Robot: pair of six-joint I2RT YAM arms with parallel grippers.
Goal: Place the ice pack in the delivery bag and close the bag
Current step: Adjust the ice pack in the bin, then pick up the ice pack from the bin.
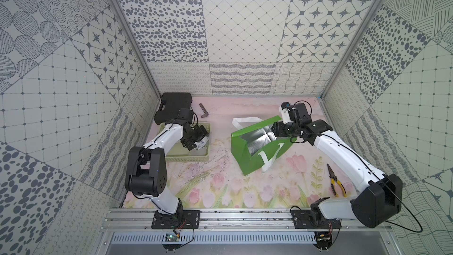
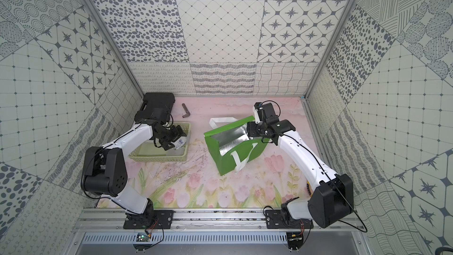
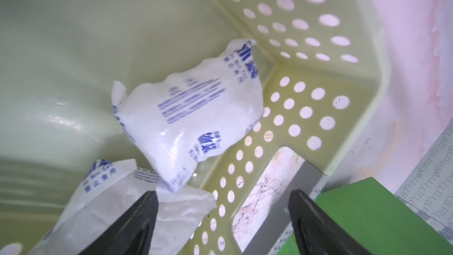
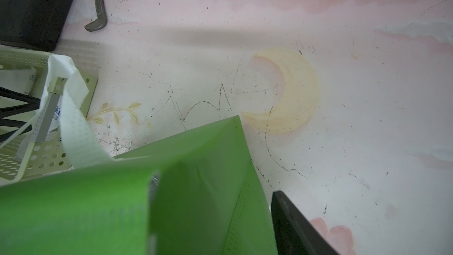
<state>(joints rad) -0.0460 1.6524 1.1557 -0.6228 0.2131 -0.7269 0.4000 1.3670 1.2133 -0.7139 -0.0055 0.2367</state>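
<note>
The ice pack (image 3: 188,116) is not yet in the delivery bag (image 1: 245,158); it sits in the basket, well apart from the bag's mouth. Worktop (image 1: 220,187): bag and basket stand side by side, near but not touching. Delivery bag: tilted, mouth open upward, silver lining exposed, one white strap (image 1: 266,163) draped down the near face. Basket (image 1: 186,161): pale green with perforated walls, holding two pouches at the corner nearest the bag. Right claw (image 1: 275,130): at the bag's far rim. Its wrist view shows one finger (image 4: 294,224) outside the green wall and the other hidden by fabric, so whether it pinches the rim cannot be told. Left claw (image 3: 222,192): down in the basket, jaws wide apart, nothing between them. Ice pack: white with blue print, propped against the corner walls, its lower end on or just over a second pack (image 3: 117,207) lying flat by one finger. Assessment: the step in hand is the pick-up. Recommended: advance until the jaws straddle the propped pouch across its middle rather than a sealed corner, and keep clear of the second pack so that only one is taken. The pouch looks soft and slick, so expect sag. Lift clear of the basket wall before crossing, and release low over the lining.
</note>
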